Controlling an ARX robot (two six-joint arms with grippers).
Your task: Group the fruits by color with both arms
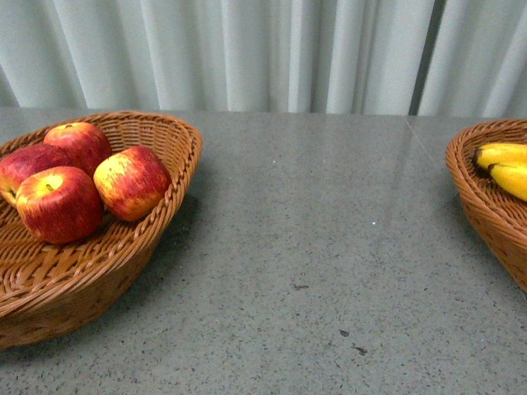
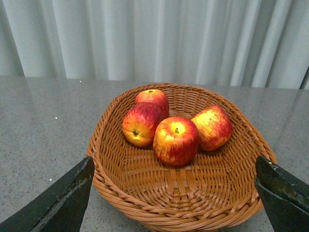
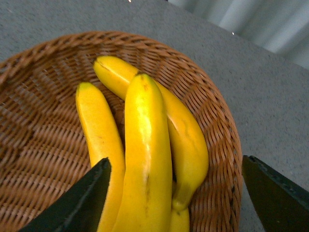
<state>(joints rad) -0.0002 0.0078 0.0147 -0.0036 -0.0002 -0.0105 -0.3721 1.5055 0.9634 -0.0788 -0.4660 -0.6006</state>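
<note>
Several red apples (image 1: 62,202) streaked with yellow lie together in the left wicker basket (image 1: 186,156). Yellow bananas (image 1: 506,169) lie in the right wicker basket (image 1: 486,210) at the frame's edge. Neither arm shows in the front view. In the left wrist view my left gripper (image 2: 174,193) stands open above the near rim of the basket (image 2: 99,150), apart from the apples (image 2: 176,140). In the right wrist view my right gripper (image 3: 175,166) is open over the bananas (image 3: 147,154), its fingers either side of them, holding nothing. The basket (image 3: 217,121) holds them.
A grey speckled table (image 1: 329,247) stretches between the two baskets, with a few small dark marks (image 1: 354,341) near the front. A pale pleated curtain (image 1: 247,49) hangs behind the table's far edge.
</note>
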